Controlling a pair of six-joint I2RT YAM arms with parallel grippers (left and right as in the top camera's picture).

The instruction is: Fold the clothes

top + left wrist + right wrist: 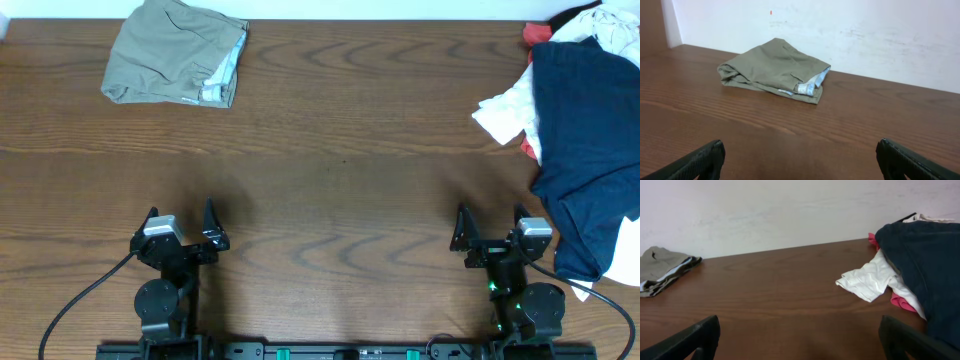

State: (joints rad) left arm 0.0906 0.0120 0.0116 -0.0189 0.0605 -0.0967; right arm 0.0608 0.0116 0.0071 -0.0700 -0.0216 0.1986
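Note:
The khaki shorts lie folded in a compact bundle at the far left of the wooden table, pale lining showing at the right edge. They also show in the left wrist view and at the left edge of the right wrist view. My left gripper is open and empty near the front edge, far from the shorts; its fingers show wide apart in the left wrist view. My right gripper is open and empty at the front right, and shows the same in its own wrist view.
A pile of other clothes sits at the right edge: a dark navy garment over a white cloth and a red cloth. These also show in the right wrist view. A white wall stands behind the table.

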